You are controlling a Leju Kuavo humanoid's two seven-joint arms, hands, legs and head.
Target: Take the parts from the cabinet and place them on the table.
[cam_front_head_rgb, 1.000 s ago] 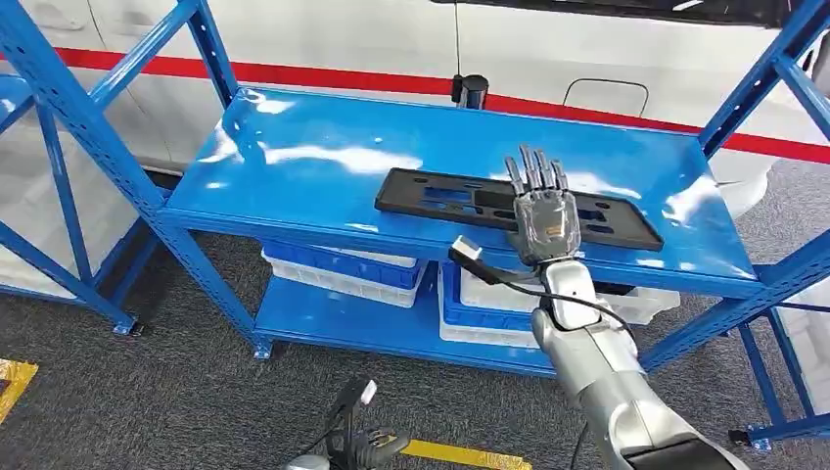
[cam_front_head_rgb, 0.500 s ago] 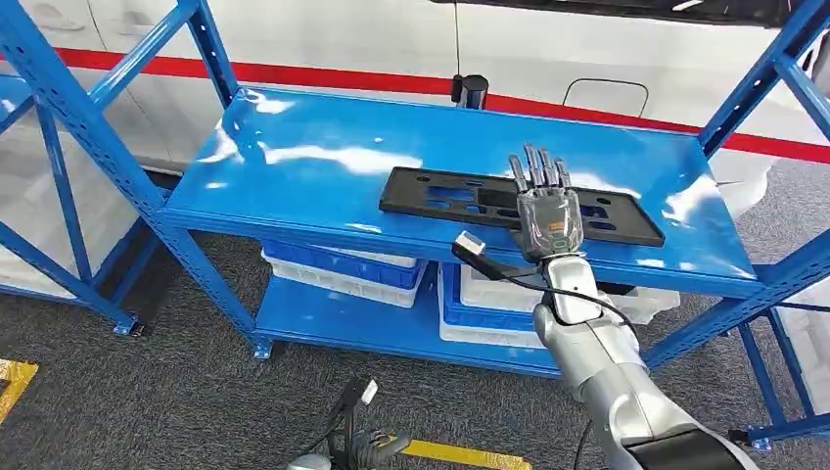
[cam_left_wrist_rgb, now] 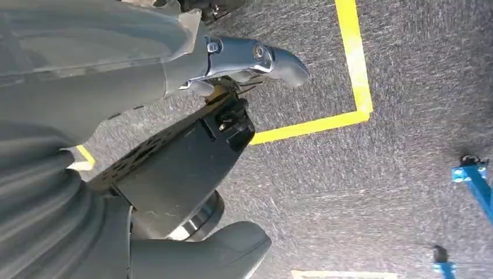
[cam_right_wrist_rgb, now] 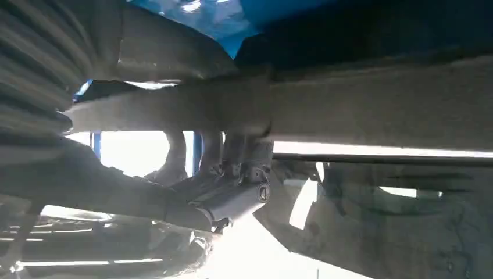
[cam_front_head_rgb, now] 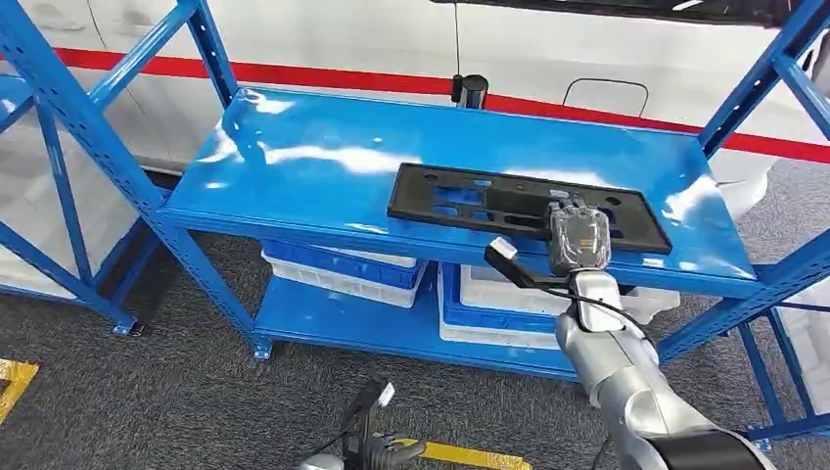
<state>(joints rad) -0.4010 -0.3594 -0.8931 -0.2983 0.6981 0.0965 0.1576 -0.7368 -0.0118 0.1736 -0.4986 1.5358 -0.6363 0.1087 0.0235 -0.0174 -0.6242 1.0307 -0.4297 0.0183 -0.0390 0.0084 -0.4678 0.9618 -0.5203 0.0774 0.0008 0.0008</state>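
Observation:
A long black plastic part (cam_front_head_rgb: 470, 201) with cut-outs lies flat on the top of the blue cabinet shelf (cam_front_head_rgb: 313, 157), toward its right front. My right hand (cam_front_head_rgb: 577, 238) is at the part's near edge, fingers curled over it. In the right wrist view the right hand (cam_right_wrist_rgb: 232, 174) wraps around the part's edge (cam_right_wrist_rgb: 378, 110), thumb below and fingers above. My left hand (cam_front_head_rgb: 377, 452) hangs low by the floor. The left wrist view shows the left hand (cam_left_wrist_rgb: 116, 70) with fingers and thumb apart, holding nothing.
White and blue bins (cam_front_head_rgb: 343, 269) (cam_front_head_rgb: 509, 299) sit on the lower shelf. Blue uprights (cam_front_head_rgb: 88, 137) (cam_front_head_rgb: 773, 69) frame the cabinet on both sides. A black post (cam_front_head_rgb: 474, 90) stands at the shelf's back edge. Yellow tape (cam_left_wrist_rgb: 354, 64) marks the grey carpet.
My right hand's fingers were stretched flat over the part; now they are curled on its near edge. The part has shifted slightly to the right.

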